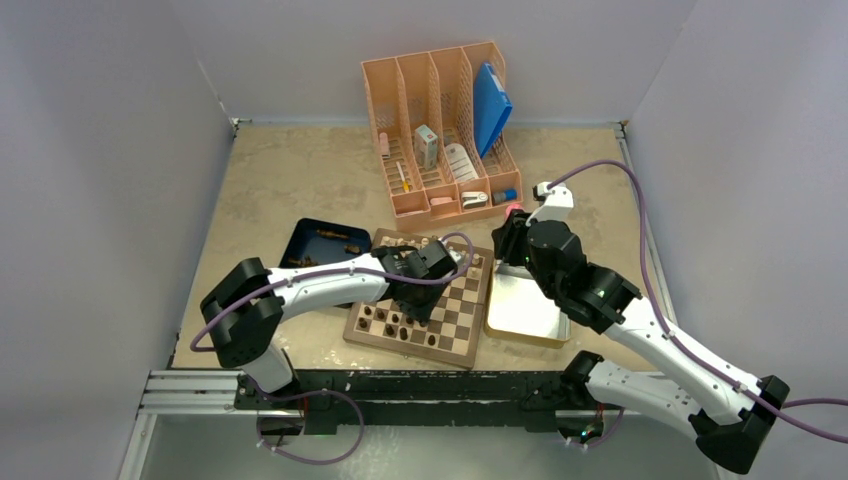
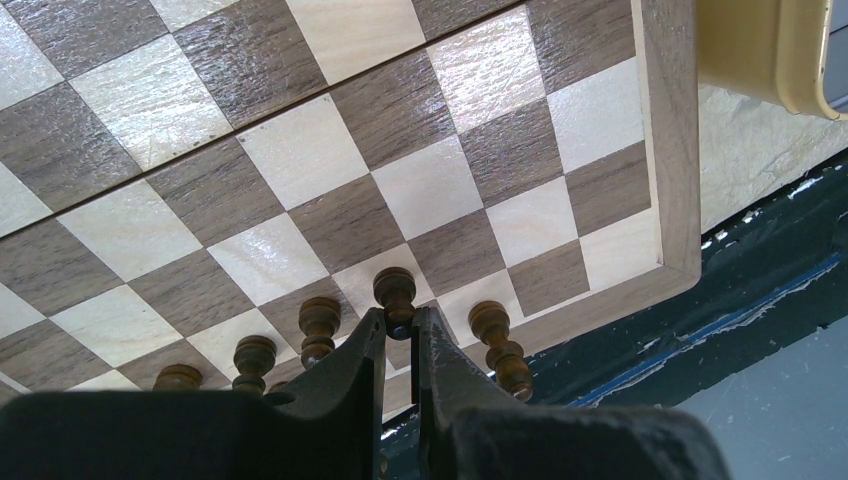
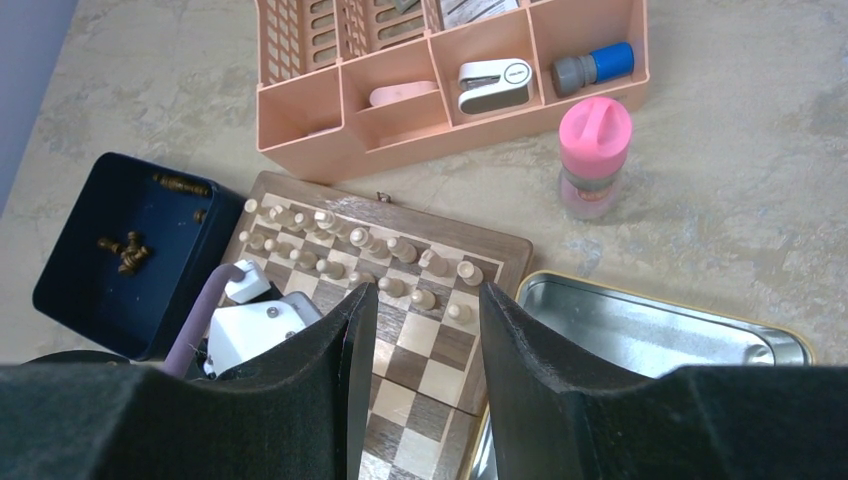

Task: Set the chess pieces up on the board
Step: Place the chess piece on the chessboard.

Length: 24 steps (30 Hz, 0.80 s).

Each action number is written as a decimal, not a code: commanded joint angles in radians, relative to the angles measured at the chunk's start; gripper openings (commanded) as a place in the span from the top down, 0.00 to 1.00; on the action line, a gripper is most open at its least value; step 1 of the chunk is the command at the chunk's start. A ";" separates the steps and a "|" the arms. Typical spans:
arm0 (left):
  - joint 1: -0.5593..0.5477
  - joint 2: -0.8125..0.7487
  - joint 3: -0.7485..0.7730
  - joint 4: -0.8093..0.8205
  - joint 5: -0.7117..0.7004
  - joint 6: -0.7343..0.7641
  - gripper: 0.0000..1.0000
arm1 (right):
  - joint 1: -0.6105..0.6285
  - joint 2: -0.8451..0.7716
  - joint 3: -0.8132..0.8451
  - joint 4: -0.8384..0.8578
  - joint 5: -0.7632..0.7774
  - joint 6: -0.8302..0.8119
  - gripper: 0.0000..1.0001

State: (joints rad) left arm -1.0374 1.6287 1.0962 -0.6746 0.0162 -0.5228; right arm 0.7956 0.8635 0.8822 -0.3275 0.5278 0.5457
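Note:
The board [image 1: 455, 315] lies in front of both arms, its checks filling the left wrist view [image 2: 300, 150]. My left gripper [image 2: 400, 316] is shut on the stem of a dark brown pawn [image 2: 395, 288] over the board's near rows. Whether the pawn's base touches a square is hidden by the fingers. More dark chess pieces [image 2: 319, 322] stand in a row on either side of it, and show along the near edge from above [image 1: 385, 325]. My right gripper [image 3: 420, 295] hangs open and empty above the board's right edge [image 3: 440, 350].
Pale beige pieces [image 3: 360, 245] fill the board's far rows. A dark blue tray [image 3: 70, 240] to the left holds loose dark pieces [image 3: 128, 250]. A shiny metal tin [image 3: 650, 340] lies right of the board. Behind stand a peach desk organiser [image 1: 440, 130] and a pink bottle [image 3: 593, 150].

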 commanded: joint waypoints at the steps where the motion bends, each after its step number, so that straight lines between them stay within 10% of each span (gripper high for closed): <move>1: -0.012 0.022 0.021 0.002 -0.009 -0.006 0.90 | -0.002 -0.011 0.030 0.027 -0.012 -0.002 0.55; 24: -0.012 0.025 0.064 -0.041 -0.008 -0.002 0.89 | -0.002 -0.025 0.029 0.028 -0.025 0.003 0.54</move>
State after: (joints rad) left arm -1.0424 1.6493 1.1259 -0.7067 0.0116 -0.5228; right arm 0.7956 0.8604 0.8822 -0.3271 0.5045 0.5476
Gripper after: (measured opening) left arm 0.125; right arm 0.456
